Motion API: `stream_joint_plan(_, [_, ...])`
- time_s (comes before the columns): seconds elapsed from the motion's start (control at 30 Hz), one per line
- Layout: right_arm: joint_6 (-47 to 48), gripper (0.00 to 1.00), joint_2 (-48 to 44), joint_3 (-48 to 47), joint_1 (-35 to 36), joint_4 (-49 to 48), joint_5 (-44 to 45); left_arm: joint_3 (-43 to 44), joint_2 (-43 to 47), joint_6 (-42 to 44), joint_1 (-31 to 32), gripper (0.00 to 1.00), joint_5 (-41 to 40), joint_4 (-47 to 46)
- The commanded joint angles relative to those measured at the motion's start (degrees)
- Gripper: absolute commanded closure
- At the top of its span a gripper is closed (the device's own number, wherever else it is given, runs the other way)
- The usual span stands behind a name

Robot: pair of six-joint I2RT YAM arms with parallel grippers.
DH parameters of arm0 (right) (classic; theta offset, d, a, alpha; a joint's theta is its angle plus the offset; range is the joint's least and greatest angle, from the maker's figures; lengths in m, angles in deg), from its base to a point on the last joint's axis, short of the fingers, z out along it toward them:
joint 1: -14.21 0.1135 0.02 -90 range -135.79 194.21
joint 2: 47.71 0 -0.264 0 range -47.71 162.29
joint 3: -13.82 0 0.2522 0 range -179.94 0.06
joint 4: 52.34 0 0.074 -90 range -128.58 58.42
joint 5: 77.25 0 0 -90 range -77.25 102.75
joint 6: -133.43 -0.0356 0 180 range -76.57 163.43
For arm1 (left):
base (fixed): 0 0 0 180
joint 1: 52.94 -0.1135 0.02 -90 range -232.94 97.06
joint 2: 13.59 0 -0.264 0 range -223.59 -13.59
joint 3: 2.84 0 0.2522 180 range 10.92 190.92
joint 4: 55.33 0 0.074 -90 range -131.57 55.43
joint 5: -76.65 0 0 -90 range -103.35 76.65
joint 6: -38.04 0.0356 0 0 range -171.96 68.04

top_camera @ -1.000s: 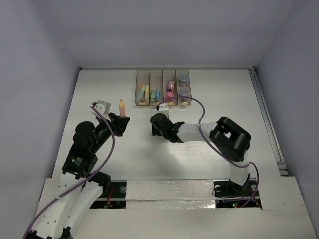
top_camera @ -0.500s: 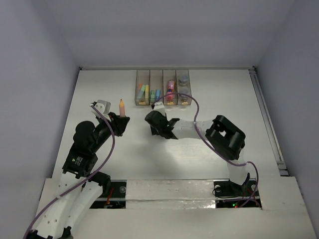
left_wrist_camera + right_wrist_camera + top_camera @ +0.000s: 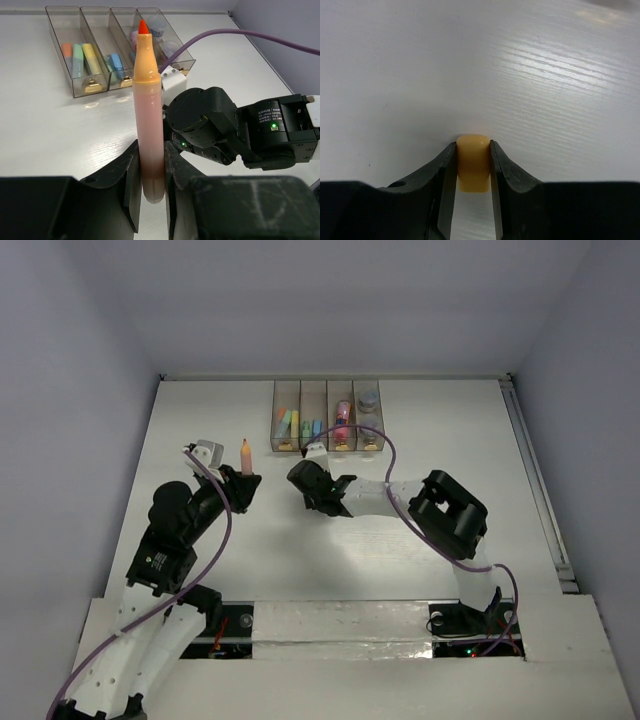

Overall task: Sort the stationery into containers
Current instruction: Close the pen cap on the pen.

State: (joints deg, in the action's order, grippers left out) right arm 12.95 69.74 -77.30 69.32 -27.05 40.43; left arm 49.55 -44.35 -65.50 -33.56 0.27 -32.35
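My left gripper [image 3: 150,186] is shut on the lower end of an uncapped orange marker [image 3: 148,100], which it holds upright with the red tip up, above the table's left middle [image 3: 245,455]. My right gripper [image 3: 472,150] is down at the table surface, its jaws closed against both sides of a small yellow-orange cap [image 3: 472,162]. In the top view the right gripper [image 3: 303,483] sits just right of the marker and the cap is hidden. The containers [image 3: 327,415] stand at the back, holding coloured sticks, a pink piece and a round grey piece [image 3: 368,399].
The right arm's black wrist [image 3: 225,130] lies close beside the left gripper, with a purple cable [image 3: 210,37] arching over toward the bins. White table [image 3: 450,440] stretches to the right; a rail [image 3: 535,480] runs along its right edge.
The right gripper has slid a little to the left toward the marker and its jaws have closed in on the cap. The left arm and marker have held still.
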Motion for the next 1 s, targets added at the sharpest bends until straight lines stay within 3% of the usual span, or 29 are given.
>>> stream_joint_plan(0.0, [-0.4, 0.9, 2.3, 0.5, -0.2, 5.4, 1.1, 1.4, -0.7, 0.5, -0.2, 1.0, 1.8, -3.0])
stream_joint_plan(0.17, [2.6, 0.92, -6.3, 0.4, -0.2, -1.5, 4.6, 1.4, -2.3, 0.5, -0.2, 1.0, 3.9, -3.3])
stream_joint_plan(0.43, [2.8, 0.87, -27.4, 8.2, -0.2, -29.8, -1.0, 1.4, -5.9, 0.7, -0.2, 1.0, 5.1, -3.0])
stream_joint_plan(0.73, [-3.2, 0.88, -28.4, 7.8, -0.2, -42.4, -14.9, 1.4, -10.2, 1.1, -0.2, 1.0, 9.2, -3.4])
stream_joint_plan(0.97, [-7.9, 0.88, -24.8, 4.2, -0.2, -44.6, -20.3, 1.4, -10.3, 1.2, -0.2, 1.0, 9.6, -3.6])
